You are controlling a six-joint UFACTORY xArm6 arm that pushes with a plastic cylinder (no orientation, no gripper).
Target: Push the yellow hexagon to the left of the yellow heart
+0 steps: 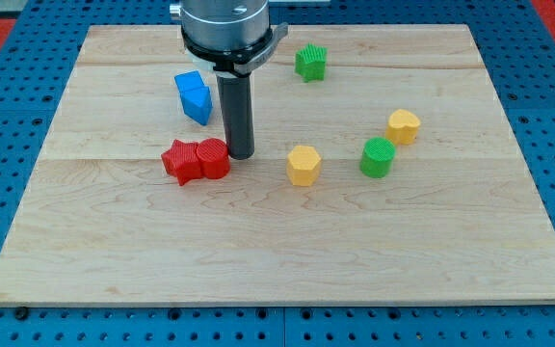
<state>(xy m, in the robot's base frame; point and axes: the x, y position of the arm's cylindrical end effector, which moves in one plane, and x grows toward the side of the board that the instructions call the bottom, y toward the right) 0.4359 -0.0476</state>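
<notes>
The yellow hexagon (303, 165) lies a little right of the board's middle. The yellow heart (404, 125) lies further to the view's right and a little higher. A green round block (377, 157) sits between them, just below-left of the heart. My tip (240, 154) stands on the board left of the hexagon, about a block's width away, touching or almost touching the right side of a red block (214, 158).
Two red blocks sit side by side, the left one star-like (180, 161). A blue block (194, 96) lies above them, left of the rod. A green star (310, 62) lies near the view's top. The wooden board (277, 260) sits on a blue pegboard.
</notes>
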